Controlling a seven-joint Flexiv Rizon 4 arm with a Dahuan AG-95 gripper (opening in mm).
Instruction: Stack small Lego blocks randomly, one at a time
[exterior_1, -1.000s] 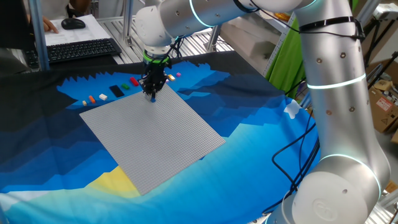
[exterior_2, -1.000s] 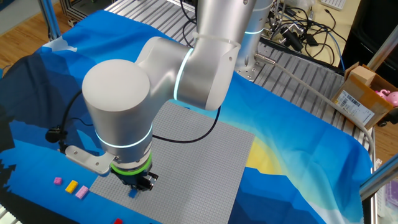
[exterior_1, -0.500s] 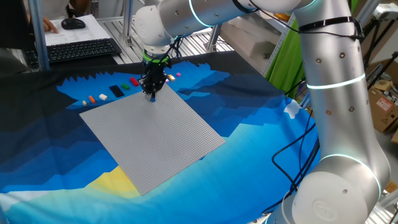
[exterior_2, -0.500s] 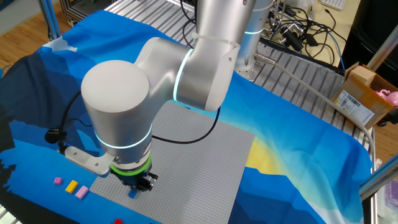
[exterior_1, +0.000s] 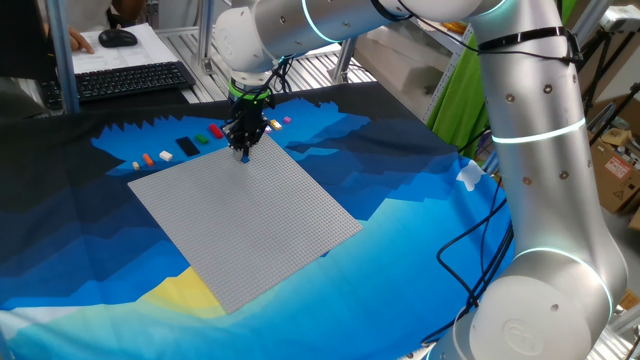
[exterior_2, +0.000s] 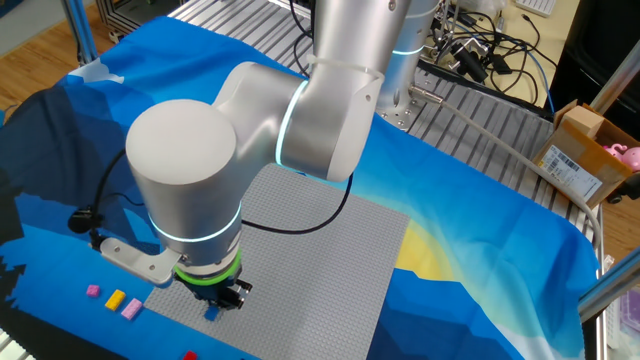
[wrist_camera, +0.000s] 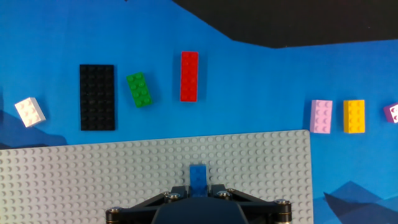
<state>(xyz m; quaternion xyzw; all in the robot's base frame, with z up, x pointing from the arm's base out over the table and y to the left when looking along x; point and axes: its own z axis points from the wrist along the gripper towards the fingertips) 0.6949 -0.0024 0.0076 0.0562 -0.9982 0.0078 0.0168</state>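
My gripper (wrist_camera: 198, 186) is shut on a small blue brick (wrist_camera: 198, 176) at the far edge of the grey baseplate (wrist_camera: 93, 174). I cannot tell whether the brick touches the plate. The gripper also shows in one fixed view (exterior_1: 243, 152) and in the other fixed view (exterior_2: 222, 300), with the blue brick (exterior_2: 212, 312) under it. Beyond the plate on the blue cloth lie a red brick (wrist_camera: 189, 76), a green brick (wrist_camera: 139, 89), a white brick (wrist_camera: 30, 112), a pink brick (wrist_camera: 321, 116), a yellow brick (wrist_camera: 354, 116) and a purple brick (wrist_camera: 392, 112).
A flat black plate (wrist_camera: 97, 97) lies beside the green brick. A keyboard (exterior_1: 130, 80) and a mouse (exterior_1: 118, 38) sit beyond the cloth. A cardboard box (exterior_2: 585, 150) and cables lie on the metal frame behind the arm.
The arm has shifted very slightly. The gripper stays at the same spot with the blue brick in it.
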